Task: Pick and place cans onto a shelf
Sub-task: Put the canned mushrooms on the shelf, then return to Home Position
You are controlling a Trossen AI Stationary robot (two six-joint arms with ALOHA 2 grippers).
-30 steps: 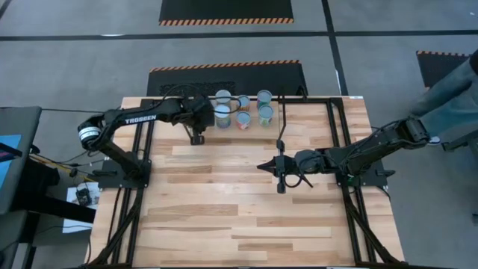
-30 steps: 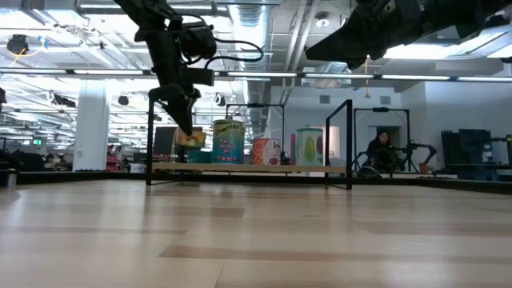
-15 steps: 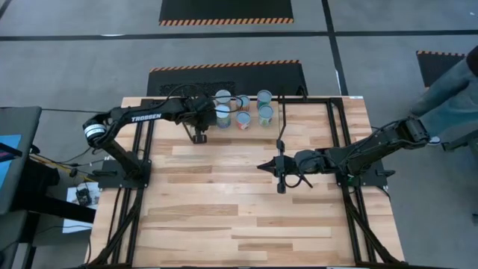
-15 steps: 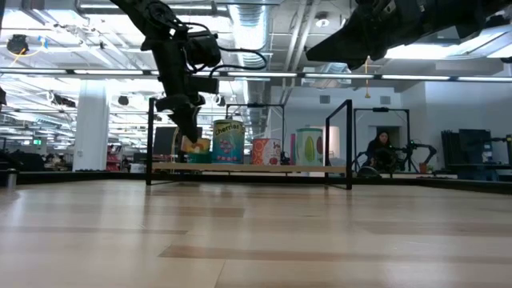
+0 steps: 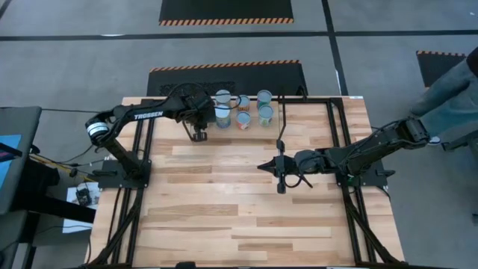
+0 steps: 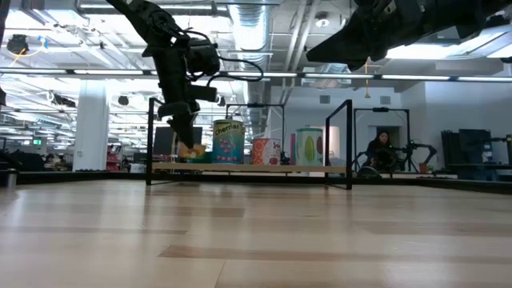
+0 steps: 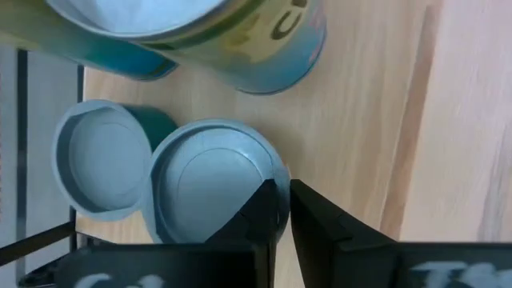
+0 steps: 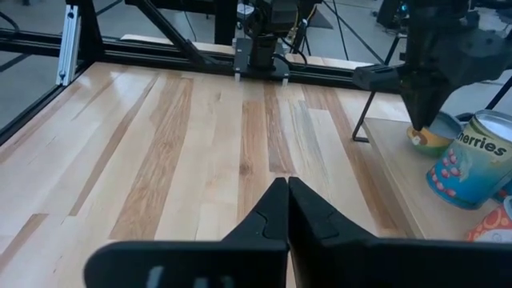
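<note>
At the far edge of the table, over the left end of the shelf [image 6: 248,169], the left gripper [image 6: 182,138] hangs nose-down with a small yellow-sided can [image 6: 190,150] right at its fingertips. Its wrist camera shows the two fingers drawn nearly together against the rim of that can [image 7: 212,192], so it looks pinched by the edge, though I can't be sure the grip is closed on it. The can stands upright, its long axis vertical, its base at or just above the plank; lowering it straight down and letting go looks like all that is left.

Just beside the gripper on the shelf stand the cherries can [image 6: 228,142], taller and teal-labelled, a red-labelled can [image 6: 265,151] and a green and white can [image 6: 309,147]. A teal can [image 7: 100,164] touches the held one on its far side. All have pale silvery-blue round tops.

The right gripper [image 5: 263,167] waits well apart over mid-table, fingers pressed together, holding nothing. The left arm is clearly the nearer.
</note>
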